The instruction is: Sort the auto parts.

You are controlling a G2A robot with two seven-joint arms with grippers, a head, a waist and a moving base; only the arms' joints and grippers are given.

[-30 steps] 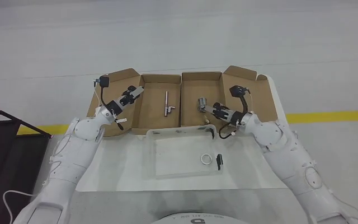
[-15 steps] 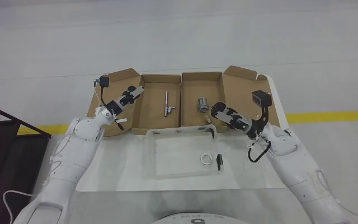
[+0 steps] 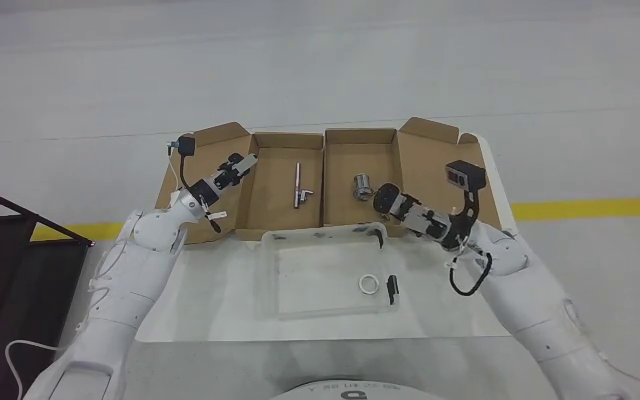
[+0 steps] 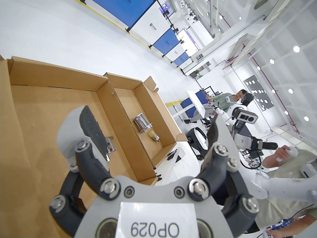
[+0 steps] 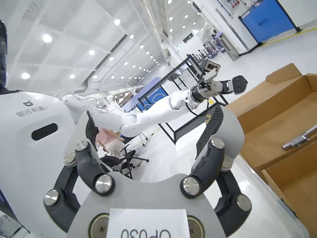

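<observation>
Two open cardboard boxes stand side by side at the table's far edge. A long metal rod [image 3: 298, 185] [image 5: 297, 139] lies in the left box [image 3: 265, 200]. The right box [image 3: 345, 165] holds a metal cylinder [image 3: 362, 186] [image 4: 141, 123] with a small beige piece [image 4: 154, 135] beside it. My left gripper [image 3: 238, 166] [image 4: 149, 117] hangs open and empty above the left box's outer flap. Open and empty too, my right gripper [image 3: 386, 198] [image 5: 153, 122] is over the right box's near edge, beside the cylinder.
A clear tray [image 3: 300, 290] sits nearer than the boxes, holding a white ring [image 3: 369, 284] and a small black part [image 3: 392, 287]; a black curved piece [image 3: 379, 233] lies at its far rim. Box flaps [image 3: 430, 135] stick out on both sides.
The right arm has swung outward to the right and its wrist has turned, while its gripper stays near the right box's front edge. The left arm has not moved.
</observation>
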